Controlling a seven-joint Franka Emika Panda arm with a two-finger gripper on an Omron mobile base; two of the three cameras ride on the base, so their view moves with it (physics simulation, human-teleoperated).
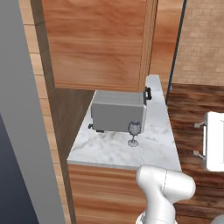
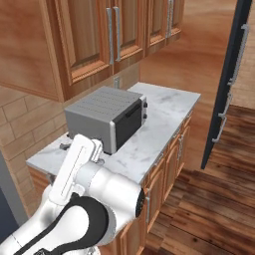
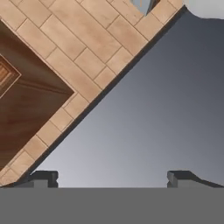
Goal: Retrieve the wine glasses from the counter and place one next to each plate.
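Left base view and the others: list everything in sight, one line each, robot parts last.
Glass: one, bluish-grey, upright on the counter just in front of the toaster oven.
Toaster oven: one, grey with dark front, at the back of the counter.
Counter: one, white-grey marble over brown cabinets.
Wall cabinets: brown wood, above the counter.
Fridge door: one, dark, right of the counter.
Floor: dark wood planks.
Arm: one, white, low in front of the counter.
Fingers: two, dark, wide apart, holding nothing.
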